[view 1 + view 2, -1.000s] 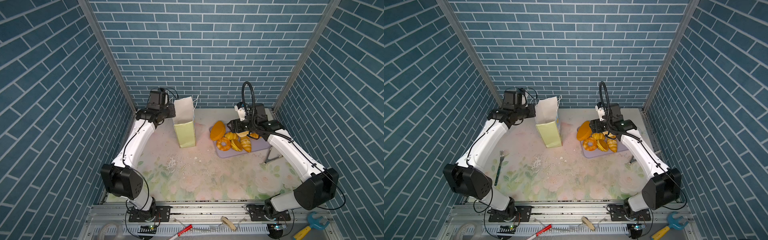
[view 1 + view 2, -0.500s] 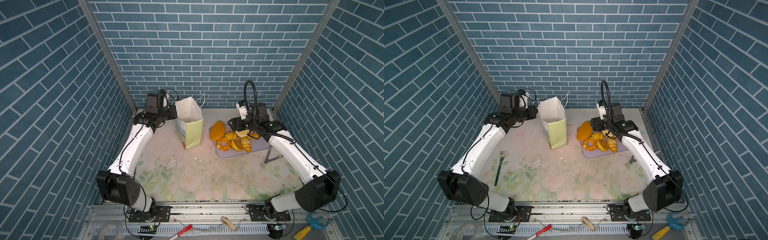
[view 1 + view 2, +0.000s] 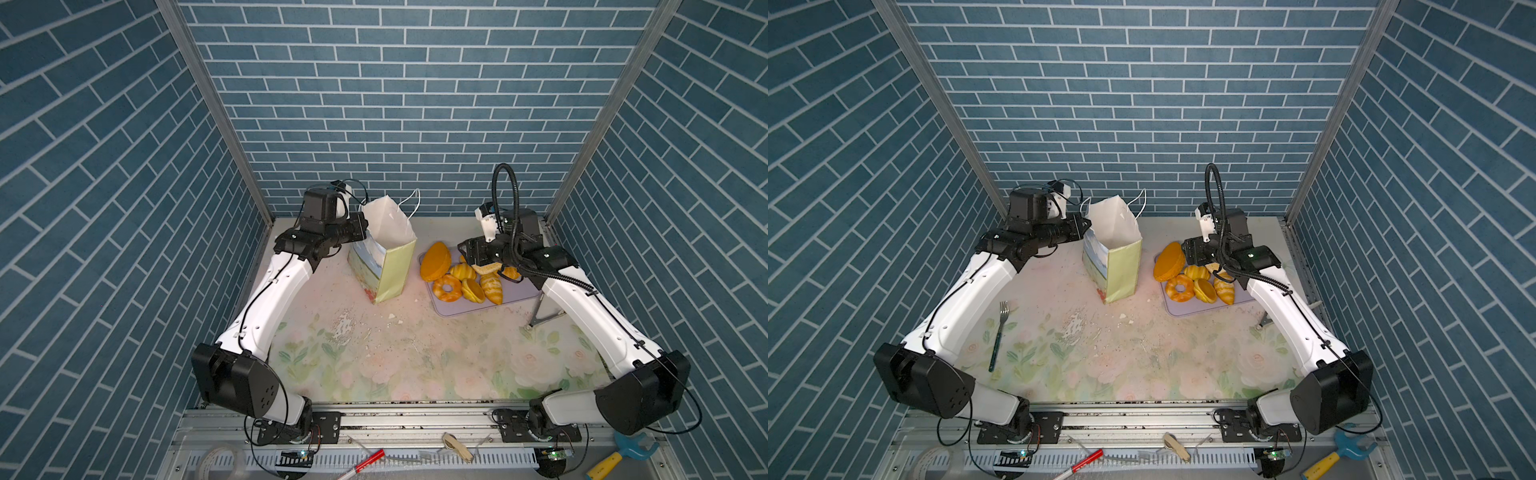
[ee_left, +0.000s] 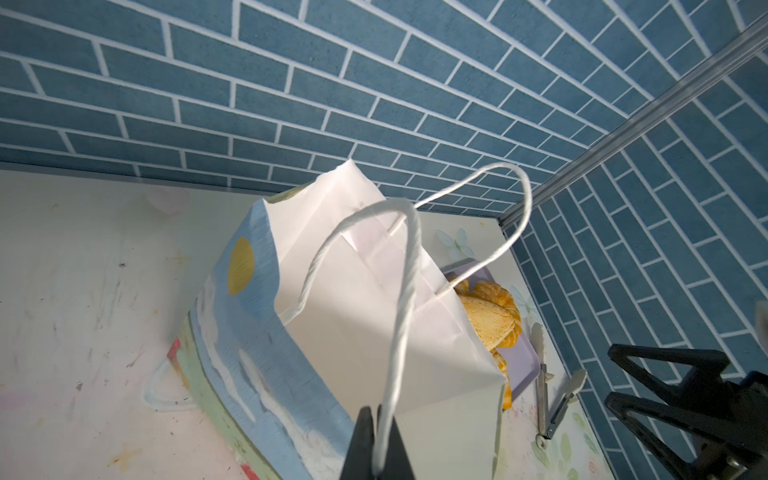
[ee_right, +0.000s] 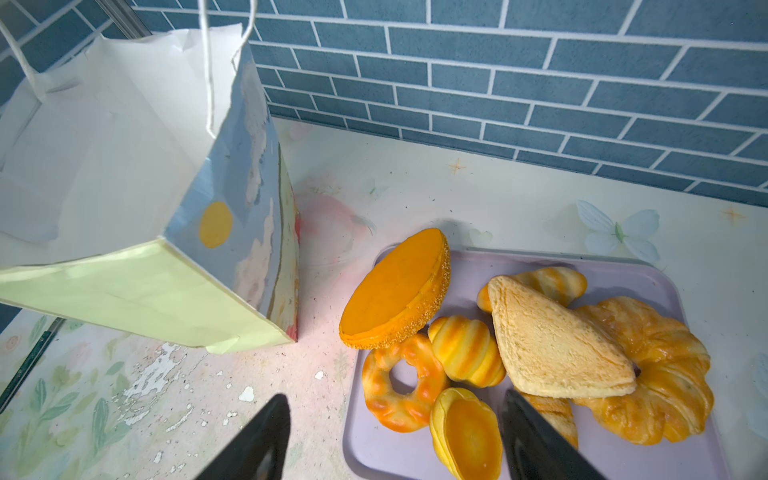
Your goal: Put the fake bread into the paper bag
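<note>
The fake bread lies heaped on the lavender tray, and none of it is in the paper bag yet; the bag leans just beside the tray. Over the last second my left claw, pinching the white cord handle, has drawn the bag nearer the tray and turned it. That shortens the carry for my right claw, spread and empty above the doughnut, so I judge the first pick comes next.

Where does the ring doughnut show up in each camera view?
In a top view: ring doughnut on the lavender tray, at its bag-side edge.
In a top view: same spot.
Left wrist: not in it; the paper bag hides that tray edge.
Right wrist: doughnut beside the orange disc bun.
Shared landmark: the paper bag.
</note>
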